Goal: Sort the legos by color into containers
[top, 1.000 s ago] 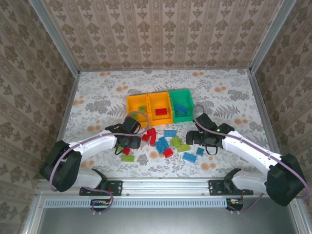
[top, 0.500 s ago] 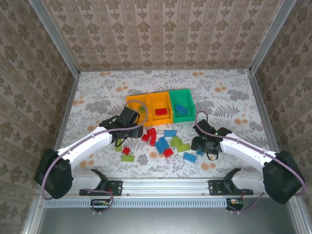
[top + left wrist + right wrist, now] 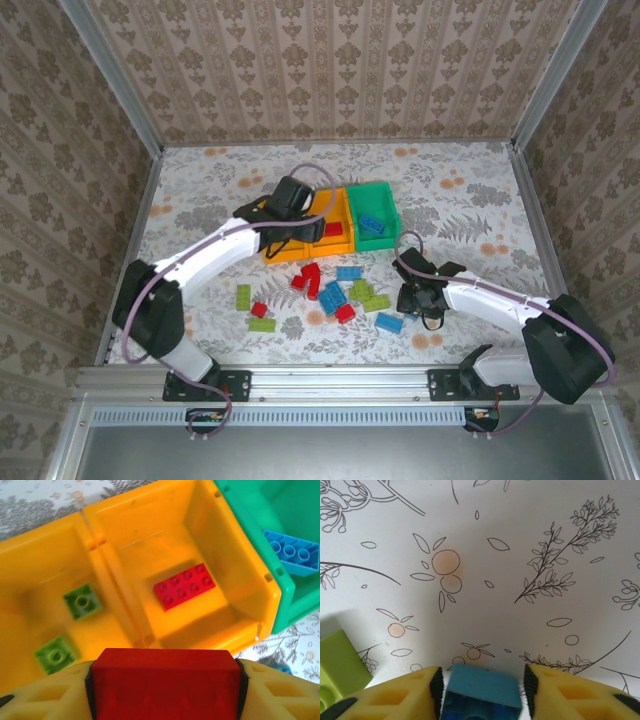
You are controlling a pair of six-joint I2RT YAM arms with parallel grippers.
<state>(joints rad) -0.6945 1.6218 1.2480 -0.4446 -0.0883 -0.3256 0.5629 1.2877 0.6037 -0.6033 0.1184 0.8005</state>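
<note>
Flowered table (image 3: pixel 470 190), three bins in a row at mid-table: left yellow bin (image 3: pixel 45 545) holds two lime bricks (image 3: pixel 82 602), middle yellow bin (image 3: pixel 150 520) one red brick (image 3: pixel 184 586), green bin (image 3: pixel 250 520) a blue brick (image 3: pixel 292 557). Left gripper (image 3: pixel 165 690) hangs over the two yellow bins, clamped on a red lego (image 3: pixel 165 670). Right gripper (image 3: pixel 481 677) sits low at the table, right of the loose pile (image 3: pixel 335 290), pads closing in on both sides of a blue lego (image 3: pixel 480 697).
</note>
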